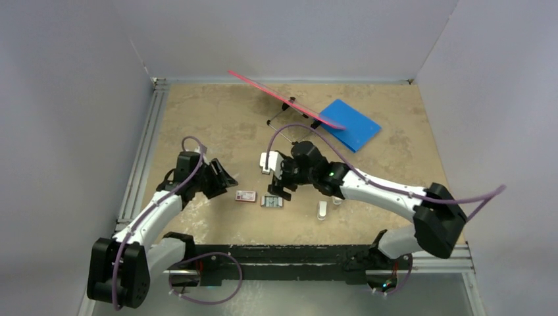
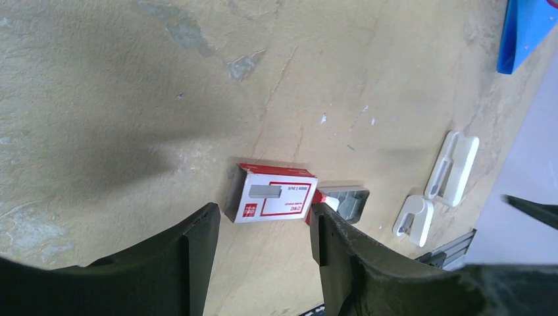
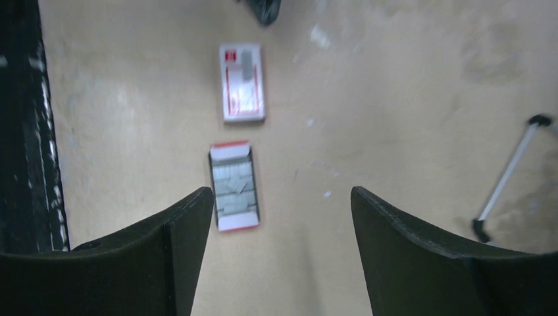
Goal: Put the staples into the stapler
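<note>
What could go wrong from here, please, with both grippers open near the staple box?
1. The tray of staples lies open; a clumsy pinch by the right gripper might scatter the strips.
2. The box sleeve sits just beside it, so the left gripper could nudge either.
3. Both grippers crowd one spot and may collide.

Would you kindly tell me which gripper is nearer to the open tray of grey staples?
Right. The right gripper hangs right next to the staple tray, on its far side; the left gripper sits off to its left, beyond the red-and-white box.
</note>
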Robot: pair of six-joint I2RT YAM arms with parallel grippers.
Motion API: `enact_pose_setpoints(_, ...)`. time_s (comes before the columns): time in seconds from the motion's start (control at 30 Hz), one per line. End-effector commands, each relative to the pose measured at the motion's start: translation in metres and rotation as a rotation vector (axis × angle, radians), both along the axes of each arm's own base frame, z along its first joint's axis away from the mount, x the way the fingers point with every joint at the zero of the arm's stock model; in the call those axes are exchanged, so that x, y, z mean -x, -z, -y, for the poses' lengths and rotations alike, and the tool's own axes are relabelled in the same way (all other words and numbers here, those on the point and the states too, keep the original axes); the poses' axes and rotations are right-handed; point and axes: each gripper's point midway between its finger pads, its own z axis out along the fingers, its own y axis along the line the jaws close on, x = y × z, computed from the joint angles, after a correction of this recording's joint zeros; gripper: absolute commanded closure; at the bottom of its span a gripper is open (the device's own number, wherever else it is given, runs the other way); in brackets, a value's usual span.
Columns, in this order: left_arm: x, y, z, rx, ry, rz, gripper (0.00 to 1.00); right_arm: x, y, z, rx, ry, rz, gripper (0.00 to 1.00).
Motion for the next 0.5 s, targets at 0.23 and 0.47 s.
enact_pose_setpoints(0.23,0.004,-0.03,0.008,0.002,0.08,0.084,0.47,-0.003,-0.124,-0.022,-0.56,0.265,-0.032,0.25)
enact_pose_setpoints(0.47,0.015,-0.032,0.017,0.042,0.12,0.094,0.47,0.023,-0.102,-0.035,-0.583,0.452,-0.3,0.27)
